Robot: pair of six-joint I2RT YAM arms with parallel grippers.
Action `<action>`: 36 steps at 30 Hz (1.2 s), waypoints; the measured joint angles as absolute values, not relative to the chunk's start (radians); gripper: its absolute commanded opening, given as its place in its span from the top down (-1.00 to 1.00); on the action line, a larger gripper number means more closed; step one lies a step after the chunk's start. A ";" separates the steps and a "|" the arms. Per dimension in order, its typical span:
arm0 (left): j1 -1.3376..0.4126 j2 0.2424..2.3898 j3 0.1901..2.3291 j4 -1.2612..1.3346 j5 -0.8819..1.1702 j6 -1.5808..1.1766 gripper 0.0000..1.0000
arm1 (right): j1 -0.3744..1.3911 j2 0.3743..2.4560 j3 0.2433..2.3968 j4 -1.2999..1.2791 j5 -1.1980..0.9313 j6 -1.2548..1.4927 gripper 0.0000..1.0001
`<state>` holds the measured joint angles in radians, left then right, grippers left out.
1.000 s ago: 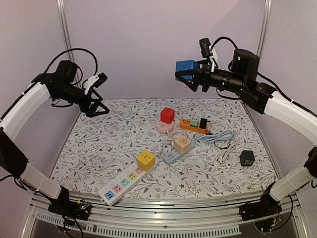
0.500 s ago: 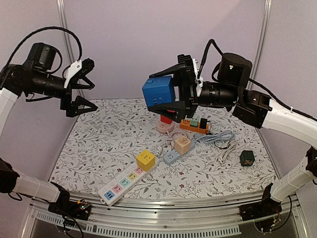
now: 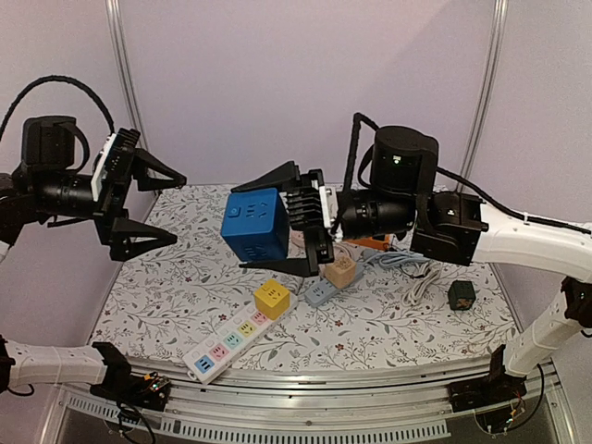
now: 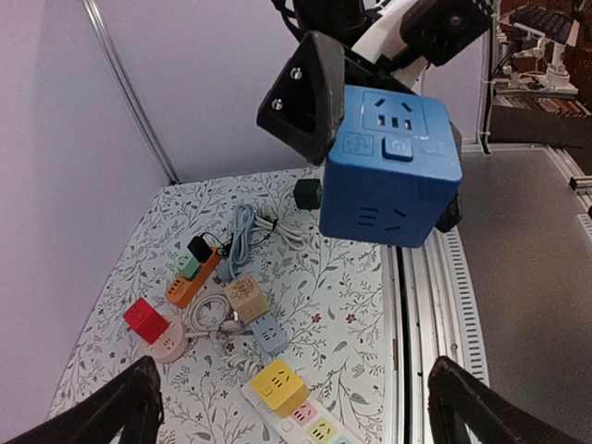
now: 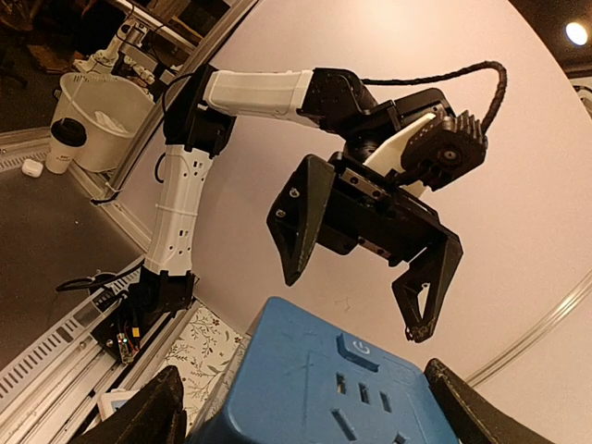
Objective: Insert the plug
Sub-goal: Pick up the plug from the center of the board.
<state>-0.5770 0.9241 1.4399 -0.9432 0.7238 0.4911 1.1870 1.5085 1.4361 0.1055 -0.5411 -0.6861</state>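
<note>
Moved since the earlier frame: right gripper (image 3: 243, 229), now lower and further left, fingers clamped on the blue plug cube (image 3: 262, 220), which hangs in the air over the flowered table (image 3: 176, 277). Below it: yellow cube (image 3: 272, 298) seated on the white power strip (image 3: 225, 348). Left gripper (image 3: 178, 211): fingers spread wide, empty, facing the blue plug cube and apart from it.

We see a blue cube socket (image 3: 254, 225), a yellow cube (image 3: 272, 298) and a dark green cube (image 3: 461, 294). Our tabletop (image 3: 185, 268) is white, patterned with grey leafy vines.
</note>
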 measured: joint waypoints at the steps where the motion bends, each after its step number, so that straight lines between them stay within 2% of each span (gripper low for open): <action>1: -0.599 0.946 1.439 -0.913 0.735 0.456 -0.99 | 1.192 1.510 1.436 0.105 -0.535 -0.704 1.00; 5: -0.730 1.009 1.409 -0.810 0.745 0.370 -0.99 | 1.194 1.518 1.443 0.105 -0.525 -0.746 1.00; 12: -0.920 1.029 1.380 -0.756 0.640 0.423 -0.99 | 1.194 1.533 1.467 0.106 -0.525 -0.749 1.00; 15: -0.939 1.035 1.398 -0.735 0.590 0.457 -0.97 | 1.194 1.533 1.467 0.106 -0.530 -0.748 1.00; 26: -0.953 1.084 1.425 -0.664 0.565 0.387 -0.55 | 1.193 1.533 1.467 0.107 -0.560 -0.743 1.00; 36: -0.969 1.089 1.418 -0.598 0.648 0.278 -0.63 | 1.192 1.533 1.467 0.142 -0.571 -0.735 1.00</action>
<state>-0.9688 1.0889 1.4181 -0.5980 0.6479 0.2783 1.1923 1.5333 1.4666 0.1417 -0.5709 -0.7345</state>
